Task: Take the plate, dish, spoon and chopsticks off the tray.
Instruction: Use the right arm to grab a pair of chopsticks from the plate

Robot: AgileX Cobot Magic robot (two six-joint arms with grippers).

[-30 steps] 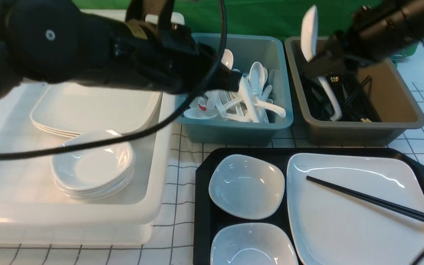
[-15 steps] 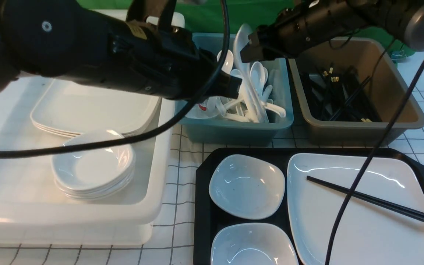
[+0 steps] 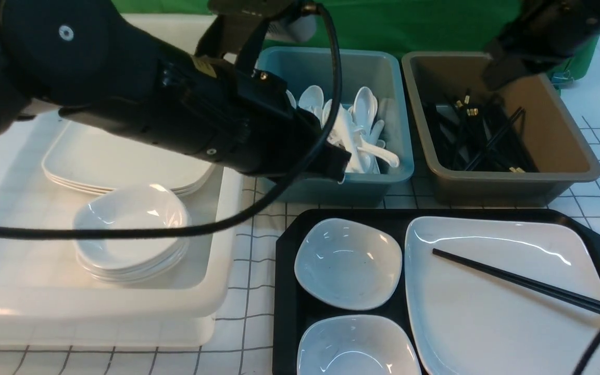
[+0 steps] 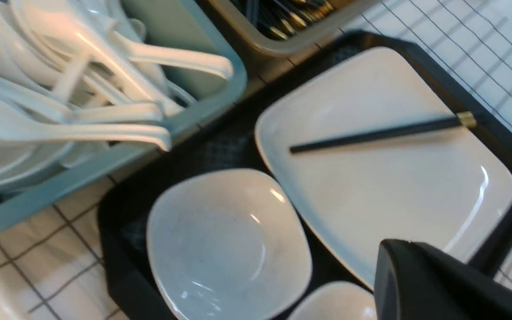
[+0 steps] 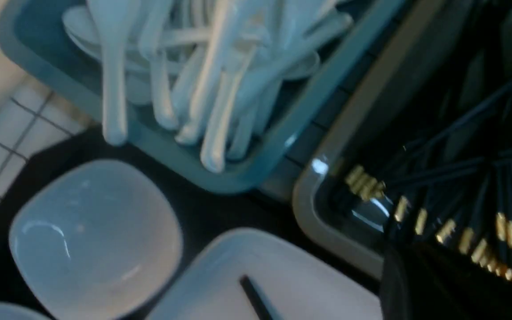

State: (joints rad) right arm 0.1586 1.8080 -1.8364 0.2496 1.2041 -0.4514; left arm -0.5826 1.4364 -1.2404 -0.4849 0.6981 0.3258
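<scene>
On the black tray point(image 3: 285, 245) lie the large white plate point(image 3: 487, 312) and two small white dishes, one point(image 3: 347, 263) behind the other point(image 3: 354, 346). The black chopsticks point(image 3: 529, 284) rest slantwise across the plate, gold band toward the right rim. White spoons point(image 3: 362, 130) are heaped in the teal tub point(image 3: 399, 172); neither gripper holds one. My left gripper point(image 3: 337, 166) is shut and empty, high over the tub's front edge just behind the tray. My right gripper point(image 3: 490, 78) hangs shut and empty above the brown tub point(image 3: 519, 179).
The brown tub holds several black chopsticks point(image 3: 477, 135). A white tub point(image 3: 227, 250) at the left carries stacked plates point(image 3: 123, 166) and stacked small dishes point(image 3: 130, 229). The left arm's cable point(image 3: 258, 203) sags across the tub.
The right gripper swung the spoon left over the teal tub, let it go and shut, then swung back right over the brown tub. The left arm sank a little toward the tray.
</scene>
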